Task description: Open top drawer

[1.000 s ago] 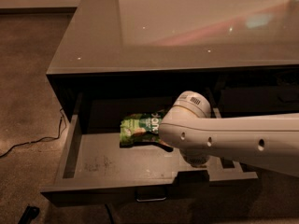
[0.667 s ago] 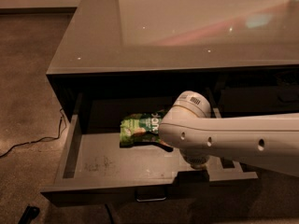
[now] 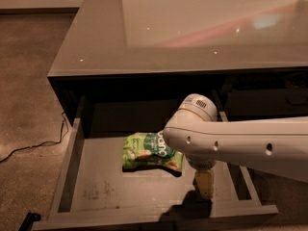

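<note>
The top drawer [image 3: 96, 179] stands open, drawn well out from under the glossy grey countertop [image 3: 192, 28], so its lighter grey floor shows from above. That floor is scuffed, with a patch of dark specks towards the front left corner. The drawer's left wall runs down the left of the picture, and its front edge lies along the bottom.

A green snack bag [image 3: 151, 150] lies flat inside the drawer, roughly in the middle and closer to the back than the front, with pale lettering across its face. Its upper right corner is hidden behind the robot arm [image 3: 240, 146].

The white arm comes in from the right edge and ends in a rounded joint above the right half of the drawer. From under that joint the gripper [image 3: 204, 189] hangs down, pale and yellowish, just inside the drawer's front edge and to the right of the bag. It seems to be clear of the bag, with drawer floor showing in the space between them. Whether the gripper is spread or pressed together cannot be told, as its lower end merges into a dark shadow at the drawer front.

On the speckled floor [image 3: 24, 81] to the left, a thin dark cable [image 3: 33, 146] trails towards the cabinet
</note>
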Controlling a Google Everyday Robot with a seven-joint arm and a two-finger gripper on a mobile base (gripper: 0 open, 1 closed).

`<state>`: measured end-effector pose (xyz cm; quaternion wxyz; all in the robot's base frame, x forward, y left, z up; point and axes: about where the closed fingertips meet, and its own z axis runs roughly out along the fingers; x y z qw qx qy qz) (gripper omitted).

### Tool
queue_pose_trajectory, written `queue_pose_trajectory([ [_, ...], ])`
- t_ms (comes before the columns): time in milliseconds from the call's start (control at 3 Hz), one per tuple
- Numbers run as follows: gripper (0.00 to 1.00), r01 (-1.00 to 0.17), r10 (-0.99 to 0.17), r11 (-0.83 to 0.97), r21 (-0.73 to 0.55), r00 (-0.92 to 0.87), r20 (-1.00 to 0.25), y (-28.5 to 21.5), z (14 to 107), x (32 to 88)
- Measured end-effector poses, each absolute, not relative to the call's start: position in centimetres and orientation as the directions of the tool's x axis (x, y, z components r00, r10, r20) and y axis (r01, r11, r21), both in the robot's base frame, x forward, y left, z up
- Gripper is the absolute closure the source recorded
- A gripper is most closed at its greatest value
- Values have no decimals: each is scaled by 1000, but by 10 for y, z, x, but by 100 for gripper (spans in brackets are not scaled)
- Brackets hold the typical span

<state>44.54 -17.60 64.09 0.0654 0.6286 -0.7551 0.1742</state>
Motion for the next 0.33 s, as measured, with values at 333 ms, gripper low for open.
queue_pose_trajectory([
  [333, 0, -972, -927, 149, -181, -201, 318, -176, 641, 445],
])
